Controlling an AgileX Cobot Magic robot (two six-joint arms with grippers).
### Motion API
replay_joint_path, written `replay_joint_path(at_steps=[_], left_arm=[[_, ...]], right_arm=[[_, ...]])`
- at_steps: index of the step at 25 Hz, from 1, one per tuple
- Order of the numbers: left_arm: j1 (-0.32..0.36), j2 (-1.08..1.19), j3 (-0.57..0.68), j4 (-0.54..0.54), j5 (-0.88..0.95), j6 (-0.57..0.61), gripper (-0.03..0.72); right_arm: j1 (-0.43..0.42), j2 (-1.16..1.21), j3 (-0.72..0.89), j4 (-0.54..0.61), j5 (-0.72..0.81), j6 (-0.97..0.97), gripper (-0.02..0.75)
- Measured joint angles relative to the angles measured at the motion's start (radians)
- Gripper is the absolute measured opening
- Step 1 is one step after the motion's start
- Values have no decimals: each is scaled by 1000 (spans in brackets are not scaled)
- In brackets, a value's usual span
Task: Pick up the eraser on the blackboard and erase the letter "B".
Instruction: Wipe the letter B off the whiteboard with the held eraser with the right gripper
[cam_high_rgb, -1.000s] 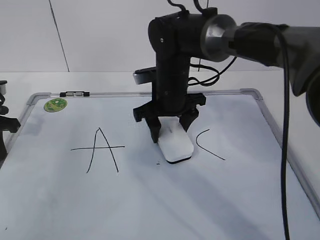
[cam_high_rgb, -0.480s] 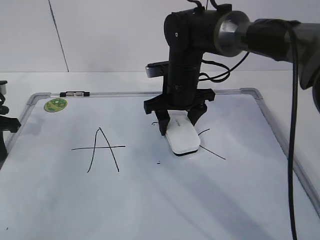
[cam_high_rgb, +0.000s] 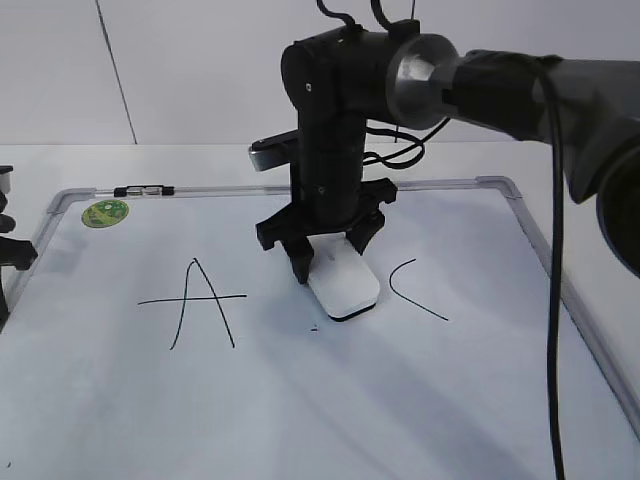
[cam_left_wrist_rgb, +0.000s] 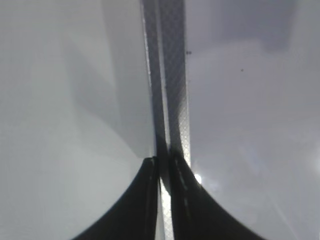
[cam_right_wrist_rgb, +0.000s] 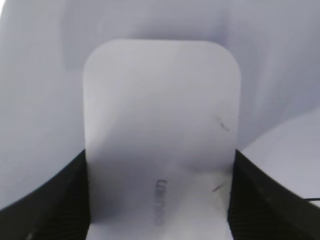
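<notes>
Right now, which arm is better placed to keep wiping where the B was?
Right. Its fingers clamp the eraser, which sits on the blackboard between the A and the C. The left gripper is shut at the board's frame, holding nothing.

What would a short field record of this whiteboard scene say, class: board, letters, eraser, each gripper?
board: blackboard, white, lying flat
letters showing: A and C; no B to be seen
eraser: white, on the board between A and C
right gripper: shut on the eraser's sides
left gripper: shut, at the board's frame
</notes>
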Motion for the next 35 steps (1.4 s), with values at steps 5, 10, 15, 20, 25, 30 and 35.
replay_joint_path(at_steps=[5,10,15,20,25,30,35], left_arm=[[0,0,0,9,8,0,29],[2,0,0,16,18,-1,29],[4,0,0,22,24,-2,30],[6,0,0,25,30,-2,30],[6,0,0,29,32,-2,31],[6,0,0,31,32,-2,31],[6,0,0,35,32,-2,32]], right_arm=[[4,10,-6,28,2,-28,550],[6,20,-13,58,6,-65,550],[25,34,-41,60,26,-76,550],[48,44,-85,62,38,-98,549],[62,52,-92,64,34,-104,549],[64,79,-117,58,54,-104,549],[64,109,-174,62,62,-100,549]])
